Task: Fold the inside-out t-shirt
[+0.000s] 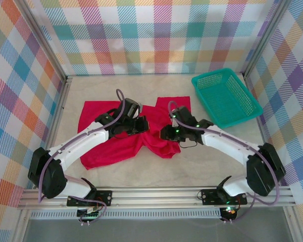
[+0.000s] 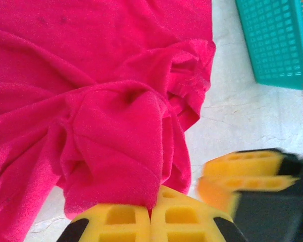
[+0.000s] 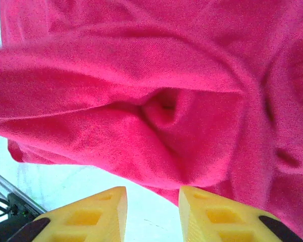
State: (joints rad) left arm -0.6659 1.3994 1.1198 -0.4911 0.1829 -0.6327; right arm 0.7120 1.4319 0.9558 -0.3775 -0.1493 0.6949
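Observation:
The inside-out t-shirt (image 1: 103,151) is bright red and lies crumpled across the middle of the table. My left gripper (image 1: 141,126) is raised above the shirt's centre. In the left wrist view the left gripper (image 2: 152,212) is shut, pinching a raised fold of the t-shirt (image 2: 106,146) between its yellow fingers. My right gripper (image 1: 164,133) sits just right of it above the shirt. In the right wrist view the right gripper (image 3: 152,204) is open, with bare table in the gap and the t-shirt (image 3: 141,101) just ahead of its tips. The right gripper's yellow fingers (image 2: 242,169) appear blurred in the left wrist view.
A teal mesh basket (image 1: 224,98) stands empty at the back right, also seen as the basket (image 2: 278,40) in the left wrist view. Checked walls enclose the pale table (image 1: 217,156) on three sides. A metal rail runs along the near edge.

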